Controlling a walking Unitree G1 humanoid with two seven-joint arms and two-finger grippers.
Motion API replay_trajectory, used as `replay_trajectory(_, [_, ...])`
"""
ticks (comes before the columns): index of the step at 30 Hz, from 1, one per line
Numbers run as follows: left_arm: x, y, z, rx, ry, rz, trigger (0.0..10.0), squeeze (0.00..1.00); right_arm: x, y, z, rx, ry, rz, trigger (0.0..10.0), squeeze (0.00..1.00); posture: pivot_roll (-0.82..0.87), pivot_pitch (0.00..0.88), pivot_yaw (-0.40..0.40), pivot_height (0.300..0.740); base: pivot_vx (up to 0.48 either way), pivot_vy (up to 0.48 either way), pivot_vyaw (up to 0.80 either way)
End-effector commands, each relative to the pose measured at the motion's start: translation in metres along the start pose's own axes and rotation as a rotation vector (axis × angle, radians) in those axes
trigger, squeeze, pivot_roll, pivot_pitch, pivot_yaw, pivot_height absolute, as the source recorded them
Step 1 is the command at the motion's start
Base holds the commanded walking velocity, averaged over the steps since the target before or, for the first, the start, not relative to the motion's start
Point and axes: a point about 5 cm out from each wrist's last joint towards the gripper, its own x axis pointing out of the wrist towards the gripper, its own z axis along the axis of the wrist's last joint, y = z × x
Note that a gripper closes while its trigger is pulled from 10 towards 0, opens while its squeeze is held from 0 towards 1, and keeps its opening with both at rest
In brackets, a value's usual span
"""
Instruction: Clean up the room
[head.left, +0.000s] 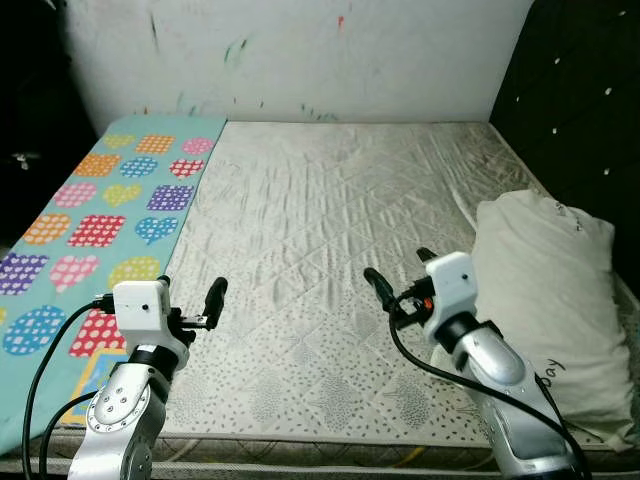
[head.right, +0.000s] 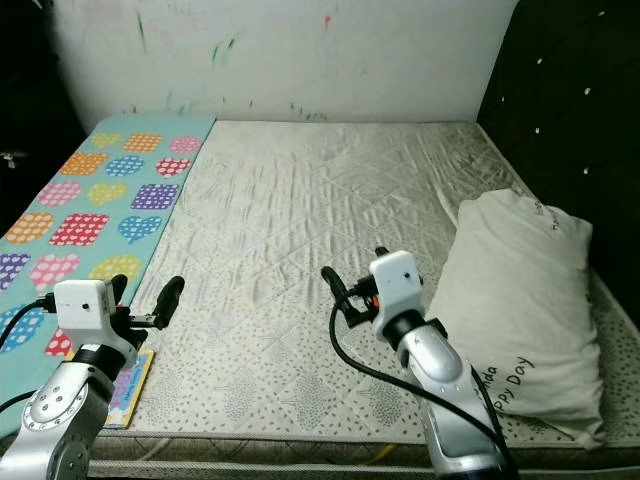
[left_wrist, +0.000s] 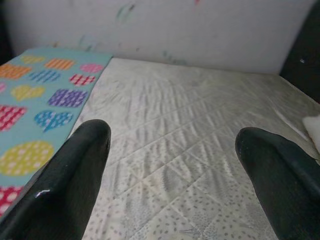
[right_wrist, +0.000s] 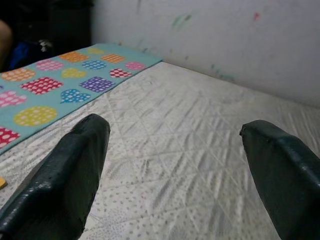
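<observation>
Bed (head.left: 330, 230) with bare quilted mattress, seen from its side. Heart-patterned blanket (head.left: 100, 215) lies along the left edge; left tool (head.left: 195, 300), fingers apart, hovers beside it. Right tool (head.left: 400, 275), fingers apart, hovers over mid-mattress. Pillow (head.left: 550, 290) rests at the right edge.

pillow (head.left: 545, 300): cream, lumpy, printed lettering, lying flat just right of the right gripper (head.left: 400, 277)
blanket (head.left: 90, 225): teal, coloured hearts, spread flat left of the left gripper (head.left: 195, 300)
</observation>
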Motion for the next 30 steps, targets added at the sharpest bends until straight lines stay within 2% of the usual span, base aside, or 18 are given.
replay_trajectory(1, [0.002, 0.005, 0.002, 0.018, -0.016, 0.034, 10.0, 0.0, 0.005, 0.003, 0.001, -0.014, -0.002, 0.034, 10.0, 0.0, -0.08, 0.0, -0.089, 0.74, 0.0, 0.0, 0.0])
replay_trajectory(4, [0.006, 0.003, 0.003, 0.044, -0.033, 0.046, 10.0, 0.0, 0.014, 0.005, 0.0, -0.03, 0.003, 0.066, 10.0, 0.0, -0.04, 0.0, -0.128, 0.74, 0.0, 0.0, 0.0])
replay_trajectory(8, [0.004, 0.009, 0.001, 0.046, -0.039, 0.086, 10.0, 0.0, 0.024, 0.018, -0.001, -0.037, 0.013, 0.14, 10.0, 0.0, -0.01, 0.0, -0.149, 0.74, 0.0, 0.0, 0.0])
replay_trajectory(11, [-0.009, 0.016, -0.01, 0.042, -0.017, 0.127, 10.0, 0.0, 0.027, 0.025, -0.01, -0.033, 0.03, 0.17, 10.0, 0.0, 0.01, 0.0, -0.144, 0.74, 0.0, 0.0, 0.0])
replay_trajectory(17, [-0.019, 0.02, -0.017, 0.044, -0.003, 0.164, 10.0, 0.0, 0.028, 0.019, -0.008, -0.025, -0.005, 0.121, 10.0, 0.0, -0.02, 0.0, -0.096, 0.74, 0.0, 0.0, 0.0])
replay_trajectory(19, [-0.018, 0.021, -0.018, 0.047, -0.003, 0.166, 10.0, 0.0, 0.027, 0.016, -0.007, -0.026, -0.012, 0.101, 10.0, 0.0, -0.02, 0.0, -0.091, 0.74, 0.0, 0.0, 0.0])
replay_trajectory(23, [-0.006, 0.022, -0.013, 0.076, -0.011, 0.137, 10.0, 0.0, 0.022, 0.002, -0.005, -0.031, -0.041, 0.007, 10.0, 0.0, -0.09, 0.0, -0.015, 0.74, 0.0, 0.0, 0.0])
replay_trajectory(25, [-0.002, 0.021, -0.013, 0.078, -0.009, 0.121, 10.0, 0.0, 0.019, -0.002, -0.005, -0.03, -0.041, -0.015, 10.0, 0.0, -0.1, 0.0, -0.009, 0.74, 0.0, 0.0, 0.0])
replay_trajectory(26, [0.006, 0.018, -0.013, 0.087, -0.005, 0.092, 10.0, 0.0, 0.014, -0.008, -0.007, -0.027, -0.038, -0.055, 10.0, 0.0, -0.13, 0.0, 0.018, 0.74, 0.0, 0.0, 0.0])
replay_trajectory(30, [0.015, 0.013, -0.012, 0.081, -0.004, 0.062, 10.0, 0.0, 0.005, -0.012, -0.011, -0.035, -0.035, -0.083, 10.0, 0.0, -0.17, 0.0, 0.031, 0.74, 0.0, 0.0, 0.0])
